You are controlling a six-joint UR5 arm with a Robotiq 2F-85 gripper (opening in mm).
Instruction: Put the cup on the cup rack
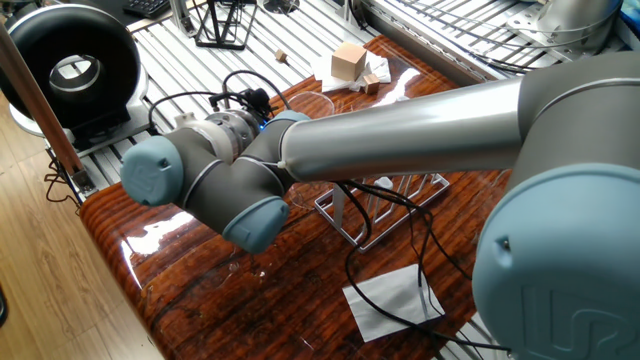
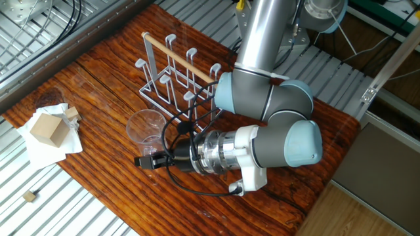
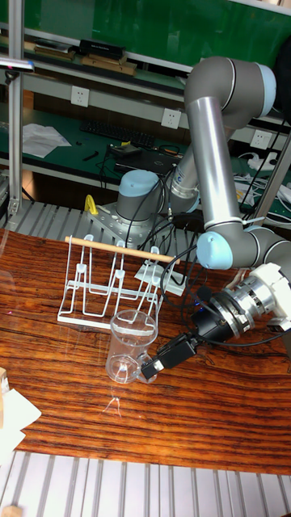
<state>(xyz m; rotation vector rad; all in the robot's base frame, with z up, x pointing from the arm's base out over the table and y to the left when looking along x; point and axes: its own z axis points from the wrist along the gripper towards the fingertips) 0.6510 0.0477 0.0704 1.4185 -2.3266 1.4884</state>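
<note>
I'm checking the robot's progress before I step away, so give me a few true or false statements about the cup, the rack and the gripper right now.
1. The cup stands upright on the table, mouth up. True.
2. The cup is already hanging on a peg of the cup rack. False: it stands on the table in front of the rack, and the pegs in view are bare.
3. The gripper is beside the cup. True; whether its jaws are closed on the glass cannot be told.
4. The wooden rod across the rack's top has fallen onto the table. False: it sits across the top of the rack.
5. A wooden block lies on white paper, away from the rack. True.
</note>
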